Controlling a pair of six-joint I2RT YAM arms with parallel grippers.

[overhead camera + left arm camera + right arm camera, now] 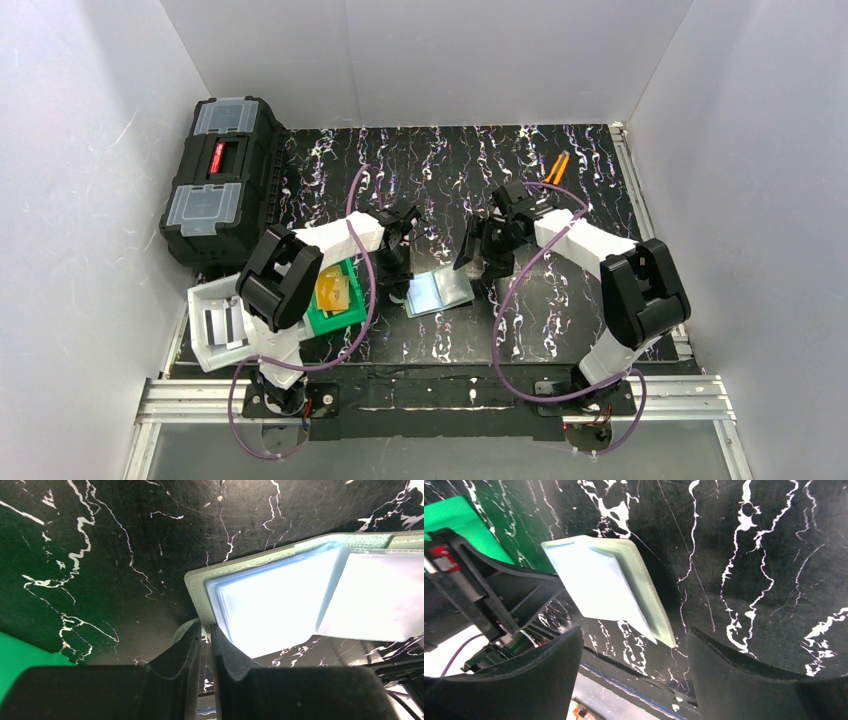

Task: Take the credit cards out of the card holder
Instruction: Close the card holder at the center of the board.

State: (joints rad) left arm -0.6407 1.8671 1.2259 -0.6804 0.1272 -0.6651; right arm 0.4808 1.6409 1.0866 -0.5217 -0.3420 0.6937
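Observation:
The card holder lies open on the black marbled table, its pale blue glossy panels facing up. My left gripper is shut on the holder's grey-green left edge, the fingertips pinching it at the near corner. My right gripper hangs open just right of the holder with nothing between its fingers. In the right wrist view the card holder lies beyond the wide-open gripper. Gold-tan credit cards lie in the green bin to the left.
The green bin sits left of the holder, by the left arm, with a white bin further left. A black toolbox stands at the back left. An orange-handled tool lies at the back right.

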